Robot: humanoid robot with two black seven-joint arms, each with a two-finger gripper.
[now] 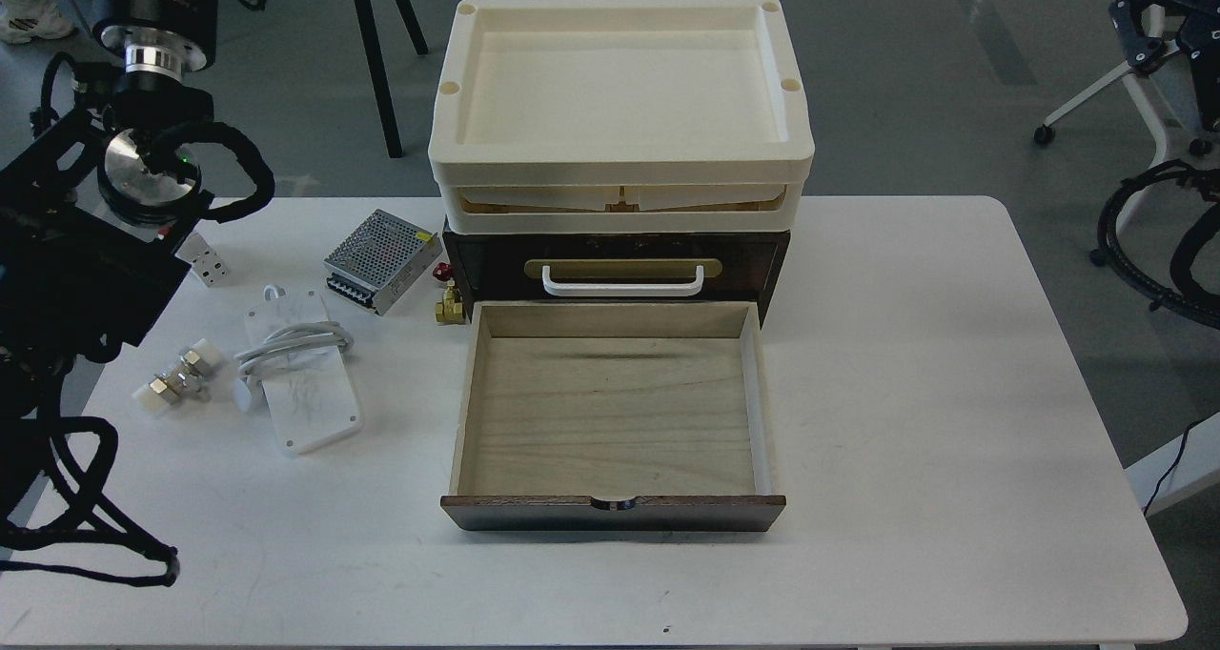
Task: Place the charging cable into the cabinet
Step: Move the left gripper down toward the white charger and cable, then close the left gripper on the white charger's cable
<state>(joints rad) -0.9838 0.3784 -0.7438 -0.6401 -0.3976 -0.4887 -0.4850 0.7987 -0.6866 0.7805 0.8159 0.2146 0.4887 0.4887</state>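
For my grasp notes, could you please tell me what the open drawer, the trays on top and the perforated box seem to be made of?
Drawer: pale unfinished-looking wood with visible grain, and a dark stained front. Trays: matte cream, moulded-looking, probably plastic. Perforated box: silver sheet metal, judging by its dull shine and punched holes.
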